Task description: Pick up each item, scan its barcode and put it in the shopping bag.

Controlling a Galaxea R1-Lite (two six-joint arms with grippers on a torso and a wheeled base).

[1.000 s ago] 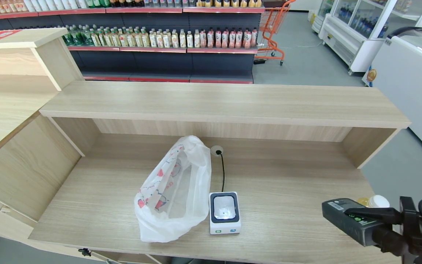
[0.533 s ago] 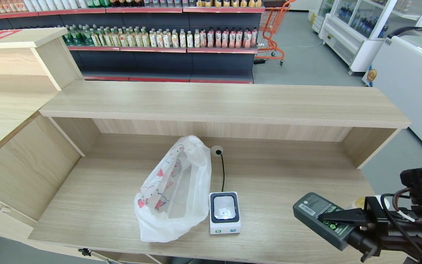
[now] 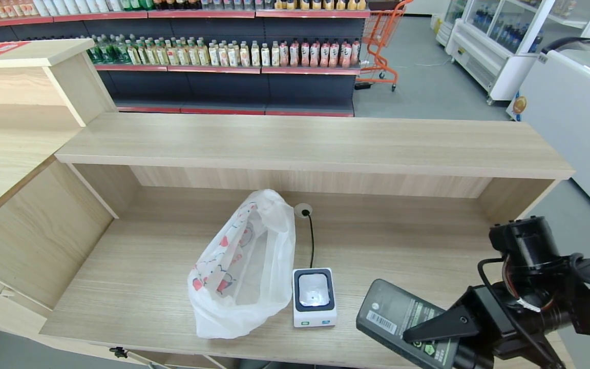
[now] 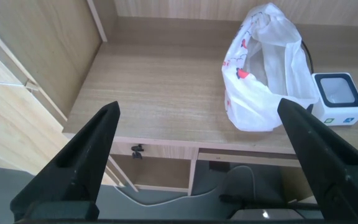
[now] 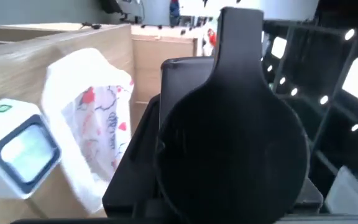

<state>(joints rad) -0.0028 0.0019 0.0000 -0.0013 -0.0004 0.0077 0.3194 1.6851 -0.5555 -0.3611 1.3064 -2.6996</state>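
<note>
Pack (image 3: 402, 320) position? (op)

(eng) Just right of the scanner (image 3: 314, 296), in the air over the counter's (image 3: 402, 241) front edge, not touching the scanner. Your right gripper (image 3: 430, 333) is clamped on the end farthest from the scanner, one finger across the top face. Your left gripper (image 4: 199, 109) gapes wide with nothing in it, well left of the scanner, past the shopping bag (image 3: 246, 266).

Handling? (op)

(eng) Flat dark box, looks rigid and fairly light. The faces look smooth, so I'd expect slip if you twist fast. You hold one end, so the free end has leverage; squeeze across the broad faces. The barcode label (image 3: 381, 322) faces up and so does the scanner window, so you'll likely need to roll the wrist over. The bag just left of the scanner is soft and slumped: drop the pack in, don't push.
</note>
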